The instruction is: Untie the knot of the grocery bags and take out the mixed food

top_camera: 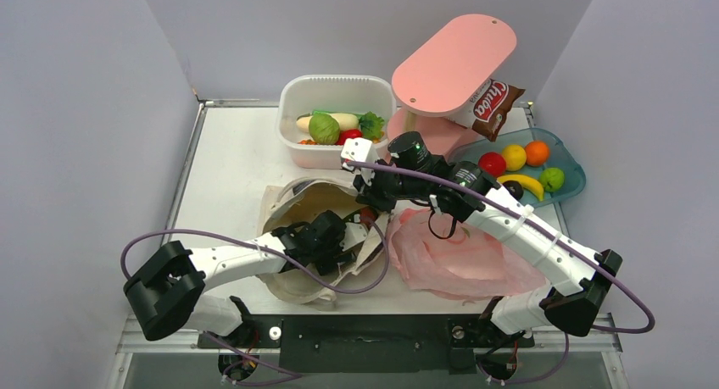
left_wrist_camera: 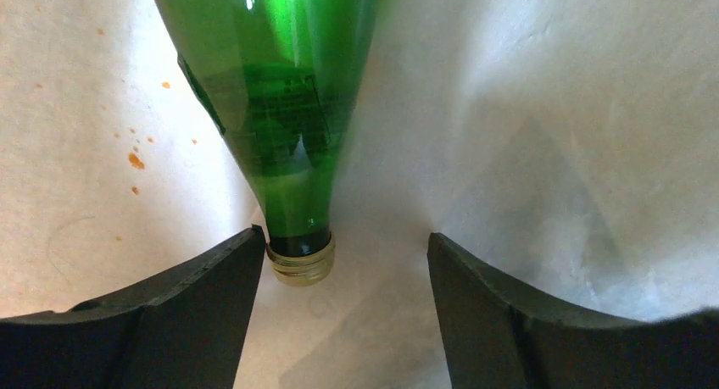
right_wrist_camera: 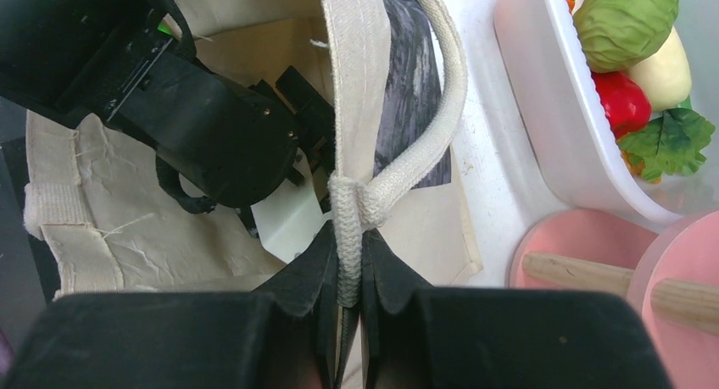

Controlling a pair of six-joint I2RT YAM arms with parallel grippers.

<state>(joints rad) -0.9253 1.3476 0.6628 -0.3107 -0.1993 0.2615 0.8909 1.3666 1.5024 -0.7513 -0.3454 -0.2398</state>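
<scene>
Left hand (left_wrist_camera: pixel 343 249) is hovering spread open inside the canvas tote (top_camera: pixel 298 201), green bottle (left_wrist_camera: pixel 271 109) cap lying off-centre beside one finger, likely glancing away on closing, while right hand (right_wrist_camera: pixel 346 253) is pinching the tote strap (right_wrist_camera: pixel 445 118), whose slipping could collapse the mouth.

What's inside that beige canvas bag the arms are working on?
A green glass bottle, its gold cap within the open left gripper. The right gripper pinches the strap of the canvas tote. Anything deeper is covered by fabric and arm.
</scene>
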